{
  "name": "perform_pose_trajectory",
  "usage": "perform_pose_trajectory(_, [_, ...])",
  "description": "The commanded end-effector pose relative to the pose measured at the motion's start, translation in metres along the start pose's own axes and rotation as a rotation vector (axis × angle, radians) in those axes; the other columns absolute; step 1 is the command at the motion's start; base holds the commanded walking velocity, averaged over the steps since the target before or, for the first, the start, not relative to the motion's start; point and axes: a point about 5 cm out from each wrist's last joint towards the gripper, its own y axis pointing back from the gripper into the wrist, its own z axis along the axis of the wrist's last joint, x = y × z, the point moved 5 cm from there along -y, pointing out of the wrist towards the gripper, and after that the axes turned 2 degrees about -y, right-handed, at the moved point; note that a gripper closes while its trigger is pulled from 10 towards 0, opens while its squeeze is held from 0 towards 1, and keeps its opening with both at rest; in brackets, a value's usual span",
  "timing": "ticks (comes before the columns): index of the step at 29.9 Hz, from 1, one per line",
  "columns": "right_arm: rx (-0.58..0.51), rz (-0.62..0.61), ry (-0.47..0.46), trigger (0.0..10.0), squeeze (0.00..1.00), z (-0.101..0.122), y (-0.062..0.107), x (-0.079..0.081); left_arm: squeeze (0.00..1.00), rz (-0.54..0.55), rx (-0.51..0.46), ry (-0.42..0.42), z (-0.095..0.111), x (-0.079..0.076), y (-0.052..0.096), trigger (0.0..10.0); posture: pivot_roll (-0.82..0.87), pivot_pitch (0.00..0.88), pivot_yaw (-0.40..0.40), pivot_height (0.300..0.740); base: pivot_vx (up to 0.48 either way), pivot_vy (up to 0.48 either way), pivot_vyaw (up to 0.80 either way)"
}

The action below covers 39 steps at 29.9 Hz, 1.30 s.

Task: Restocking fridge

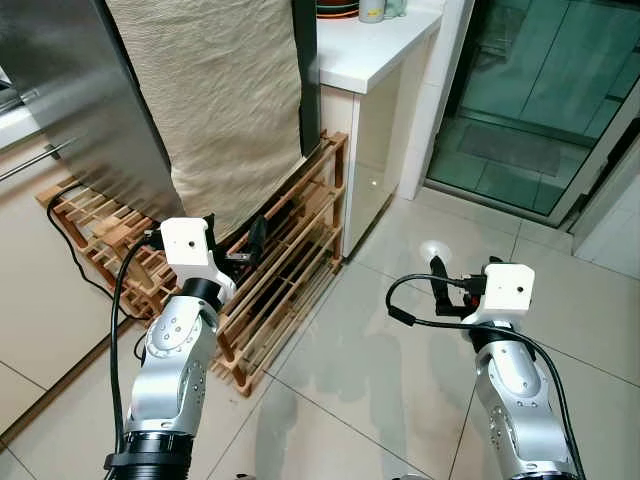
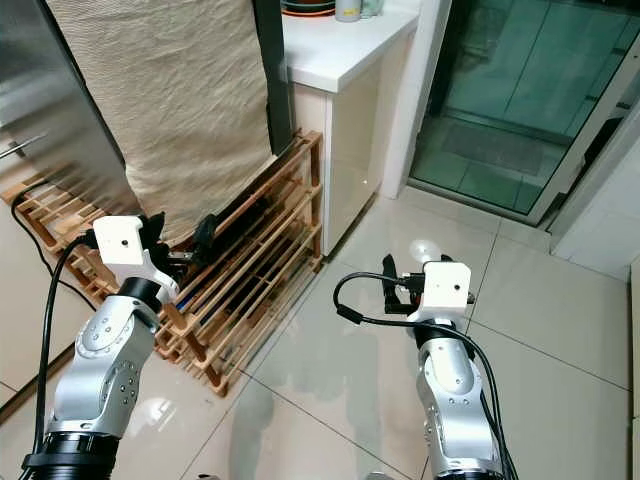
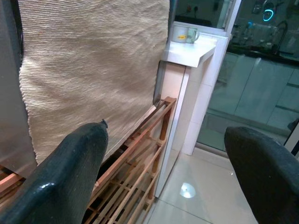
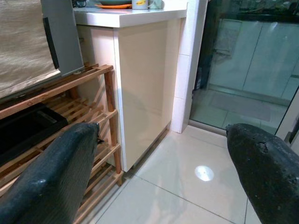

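The stainless steel fridge (image 1: 70,100) stands at the upper left, its side draped with a beige ribbed cloth (image 1: 220,100). My left gripper (image 1: 235,242) hovers in front of the cloth's lower edge, above a wooden slatted rack (image 1: 290,260). In the left wrist view that gripper (image 3: 163,130) is open with nothing between its fingers (image 3: 70,177). My right gripper (image 1: 450,285) is held over the tiled floor to the right of the rack. The right wrist view shows the right gripper (image 4: 163,128) open and holding nothing, facing the rack and cabinet.
A white counter (image 1: 370,45) on a cabinet adjoins the fridge, with mugs (image 3: 186,33) and an orange plate (image 4: 112,4) on top. A glass sliding door (image 1: 540,90) is at the right. A black cable (image 1: 70,250) trails by the rack. Glossy floor tiles (image 1: 340,390) lie ahead.
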Motion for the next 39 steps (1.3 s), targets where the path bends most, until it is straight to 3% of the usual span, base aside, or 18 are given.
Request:
perform_pose_trajectory(1, [-0.025,0.006,0.005,10.0,0.00,0.008,-0.002,0.001,0.00,0.005,-0.010,-0.008,0.005,0.002,-0.001,10.0,-0.02,0.000,0.062,0.740,0.000,0.000,0.00])
perform_pose_trajectory(9, [-0.025,0.006,0.005,10.0,0.00,0.008,-0.002,0.001,0.00,0.005,-0.010,-0.008,0.005,0.002,-0.001,10.0,-0.02,0.000,0.062,0.740,0.000,0.000,0.00])
perform_pose_trajectory(10, [-0.018,0.011,0.027,10.0,0.00,0.007,-0.002,0.003,0.00,-0.003,-0.002,-0.010,0.003,-0.001,0.000,10.0,0.00,0.000,0.000,0.740,0.000,0.000,0.00])
perform_pose_trajectory(11, [0.003,0.042,0.020,10.0,0.00,0.007,-0.012,0.009,0.00,-0.028,0.044,-0.016,-0.008,-0.007,-0.010,10.0,-0.06,0.000,0.052,0.740,0.000,0.000,0.00])
perform_pose_trajectory(14, [0.025,0.068,-0.013,10.0,0.00,0.009,-0.027,0.014,0.00,-0.064,0.107,-0.028,-0.022,-0.017,-0.023,10.0,-0.06,0.000,0.056,0.740,0.000,0.000,0.00])
perform_pose_trajectory(23, [0.028,0.055,-0.018,10.0,0.00,0.008,-0.028,0.011,0.00,-0.076,0.082,-0.058,-0.017,-0.017,-0.025,10.0,-0.06,0.000,0.054,0.740,0.000,0.000,0.00])
perform_pose_trajectory(31, [0.035,0.075,-0.012,10.0,0.00,0.007,-0.031,0.014,0.00,-0.062,0.067,-0.038,-0.017,-0.015,-0.026,10.0,-0.05,0.000,0.046,0.740,0.000,0.474,0.00])
perform_pose_trajectory(39, [0.041,0.085,-0.010,10.0,0.00,0.006,-0.031,0.015,0.00,-0.059,0.060,-0.042,-0.016,-0.015,-0.027,10.0,-0.05,0.000,0.044,0.740,0.000,0.480,0.64])
